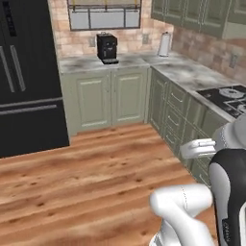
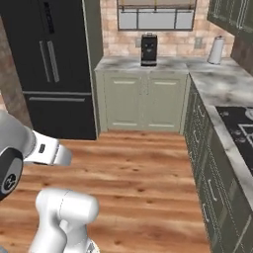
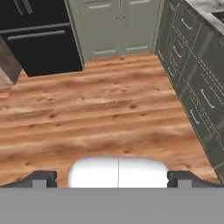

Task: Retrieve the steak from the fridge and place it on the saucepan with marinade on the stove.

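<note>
Hand view, looking down along my gripper (image 3: 112,178): its two dark fingertips (image 3: 43,178) stand wide apart at the bottom, released and holding nothing, with bare wooden floor (image 3: 109,105) ahead of them.

Step in hand, as I judge it: the approach to the fridge (image 1: 26,72), before any reaching. The fridge stands well ahead of the gripper and to its left, black, with both doors closed and grey bar handles (image 2: 48,60) upright on the upper doors. The steak is presumably inside; I cannot see it. The stove (image 2: 239,123) lies ahead to the gripper's right, set in the grey counter (image 1: 192,74); the saucepan with marinade I cannot make out on the part of the cooktop that shows.

Next move, in my judgement: drive the base closer to the fridge, bring the open fingers level with a door handle, and pull the door wide enough to reach the shelves.

Surroundings: green cabinets (image 2: 143,101) fill the corner beyond the gripper, with a black coffee machine (image 1: 107,47) and a paper towel roll (image 2: 216,50) on the counter above. Nothing stands on the floor between gripper and fridge; the drawer fronts (image 3: 197,87) close on the right limit how far the arm may swing.
</note>
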{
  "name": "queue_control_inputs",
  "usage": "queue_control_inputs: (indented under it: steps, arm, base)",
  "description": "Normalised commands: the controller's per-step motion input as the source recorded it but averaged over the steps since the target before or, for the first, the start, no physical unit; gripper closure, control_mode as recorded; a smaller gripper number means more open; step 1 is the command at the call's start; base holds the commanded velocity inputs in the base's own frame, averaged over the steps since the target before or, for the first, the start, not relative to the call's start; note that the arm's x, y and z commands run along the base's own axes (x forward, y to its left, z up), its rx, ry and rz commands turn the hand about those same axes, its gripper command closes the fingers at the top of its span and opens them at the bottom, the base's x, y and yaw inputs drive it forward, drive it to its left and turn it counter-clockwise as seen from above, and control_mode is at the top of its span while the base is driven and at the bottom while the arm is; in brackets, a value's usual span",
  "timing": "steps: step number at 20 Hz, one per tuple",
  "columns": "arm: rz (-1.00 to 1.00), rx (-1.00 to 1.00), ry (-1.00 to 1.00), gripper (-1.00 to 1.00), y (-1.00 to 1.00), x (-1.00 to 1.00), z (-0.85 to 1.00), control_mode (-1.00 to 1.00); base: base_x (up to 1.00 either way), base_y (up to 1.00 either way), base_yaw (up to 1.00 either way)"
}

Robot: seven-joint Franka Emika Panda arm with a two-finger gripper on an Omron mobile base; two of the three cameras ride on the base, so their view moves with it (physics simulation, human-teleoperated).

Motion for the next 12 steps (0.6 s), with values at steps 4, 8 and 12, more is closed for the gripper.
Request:
queue_control_inputs:
  steps: [4, 8, 12]
  arm:
    - [0.00, 0.00, 0.00, -1.00, 0.00, 0.00, 0.00, 1.00]
    - [0.00, 0.00, 0.00, -1.00, 0.00, 0.00, 0.00, 1.00]
    - [0.00, 0.00, 0.00, -1.00, 0.00, 0.00, 0.00, 1.00]
  base:
    - [0.96, 0.32, 0.33]
    - [1.00, 0.59, 0.15]
    - [1.00, 0.86, 0.04]
